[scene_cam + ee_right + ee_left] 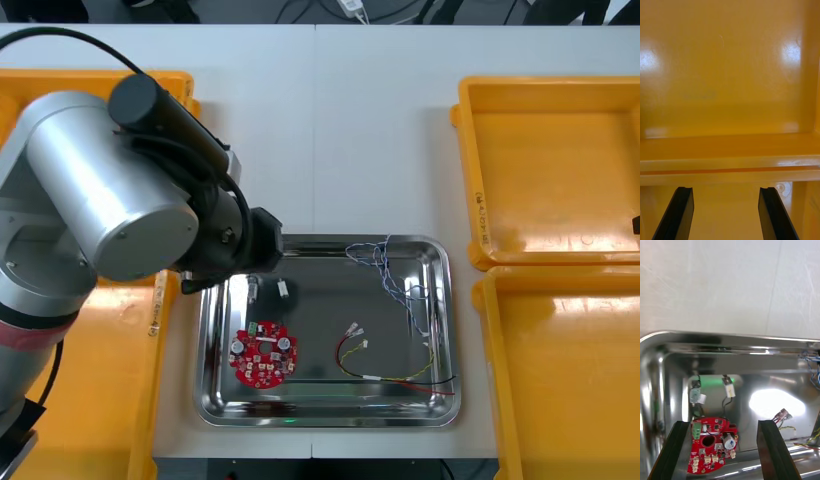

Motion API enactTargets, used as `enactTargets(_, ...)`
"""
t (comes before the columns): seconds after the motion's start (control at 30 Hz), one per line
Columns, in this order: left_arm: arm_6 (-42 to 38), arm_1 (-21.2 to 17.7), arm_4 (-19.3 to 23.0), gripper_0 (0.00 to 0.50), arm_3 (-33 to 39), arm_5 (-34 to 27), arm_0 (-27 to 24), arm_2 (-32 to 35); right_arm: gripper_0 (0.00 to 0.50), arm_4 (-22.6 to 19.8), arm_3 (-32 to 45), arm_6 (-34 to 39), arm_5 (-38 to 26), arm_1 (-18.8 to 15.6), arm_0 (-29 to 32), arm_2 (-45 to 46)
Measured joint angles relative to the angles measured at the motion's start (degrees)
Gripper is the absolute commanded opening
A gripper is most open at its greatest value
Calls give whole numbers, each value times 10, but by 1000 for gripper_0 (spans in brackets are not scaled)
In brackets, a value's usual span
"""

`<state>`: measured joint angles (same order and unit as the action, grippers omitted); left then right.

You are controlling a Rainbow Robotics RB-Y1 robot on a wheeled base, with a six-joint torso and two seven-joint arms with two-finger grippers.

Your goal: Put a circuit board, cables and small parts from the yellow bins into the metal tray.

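Observation:
The metal tray (330, 241) lies mid-table, shiny inside. A round red circuit board (263, 356) rests in its near left part, with two small pale parts (283, 290) just behind it. A twisted blue and white cable (395, 280) lies at the tray's right, a red and yellow cable (390, 370) near its front right. My left arm (110, 190) reaches over the tray's back left corner. My left gripper (724, 450) hangs open above the circuit board (711, 444), holding nothing. My right gripper (724, 213) stands open and empty over a yellow bin's floor (730, 93).
Yellow bins flank the tray: two on the left (90, 400), partly hidden under my left arm, and two on the right (550, 170), whose floors look bare. In the left wrist view the small pale parts (729, 389) lie beyond the board, before the tray's back rim (733, 336).

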<state>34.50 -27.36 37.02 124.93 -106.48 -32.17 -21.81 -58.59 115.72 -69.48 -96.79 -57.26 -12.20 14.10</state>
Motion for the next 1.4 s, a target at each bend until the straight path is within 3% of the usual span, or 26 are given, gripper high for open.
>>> enactTargets(0.43, 12, -80, 82, 500, 0, -30, -12, 122, 500, 0, 0, 0, 0, 0, 0, 0)
enactTargets(0.8, 187, -160, 165, 500, -67, -31, -12, 188, 500, 0, 0, 0, 0, 0, 0, 0)
enactTargets(1.1, 203, -215, 186, 500, -115, -32, 0, 215, 500, 0, 0, 0, 0, 0, 0, 0)
enactTargets(1.4, 348, -261, 201, 500, -140, -30, 46, 238, 500, 0, 0, 0, 0, 0, 0, 0)
